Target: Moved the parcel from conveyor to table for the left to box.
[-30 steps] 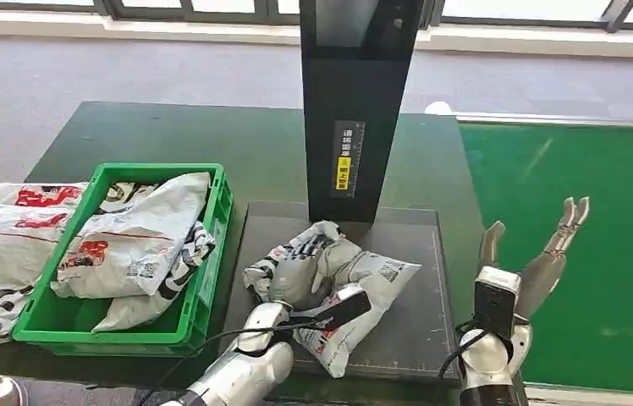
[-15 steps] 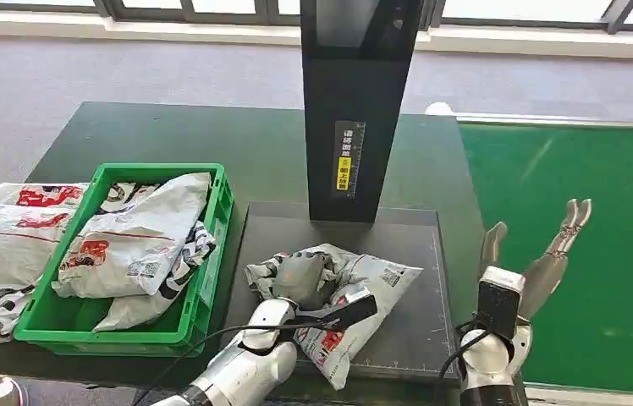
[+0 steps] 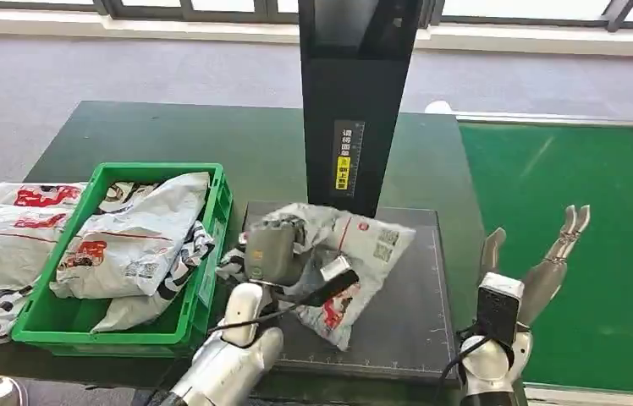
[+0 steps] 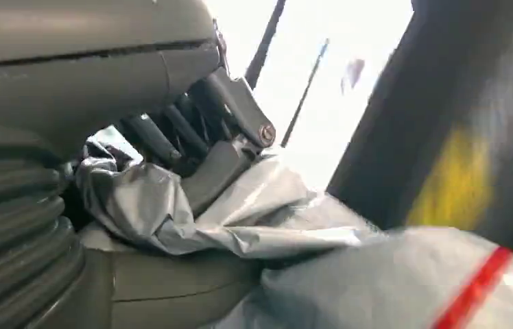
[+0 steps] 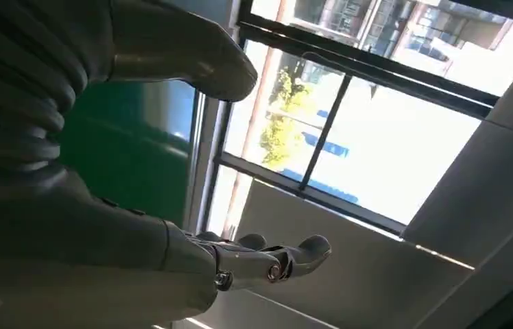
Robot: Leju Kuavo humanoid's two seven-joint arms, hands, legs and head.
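Left hand (image 3: pixel 272 252) grips the parcel (image 3: pixel 355 245), fingers closed into a bunched fold of its grey plastic; the left wrist view shows dark fingers (image 4: pixel 171 133) buried in crumpled film. Parcel hangs from the hand, spread toward the black post, its low end over the dark mat (image 3: pixel 406 326). Its face carries red print, a red stripe and small black code squares; no text legible. Beyond the hand, the black post (image 3: pixel 354 101) bears a narrow label with pale characters above a yellow patch, too small to read. Beside the left hand: green crate (image 3: pixel 203 283) with grey parcels, red marks on them. Right hand (image 3: pixel 533 266) empty, fingers spread apart, raised over the green belt (image 3: pixel 601 254), well apart from the parcel.
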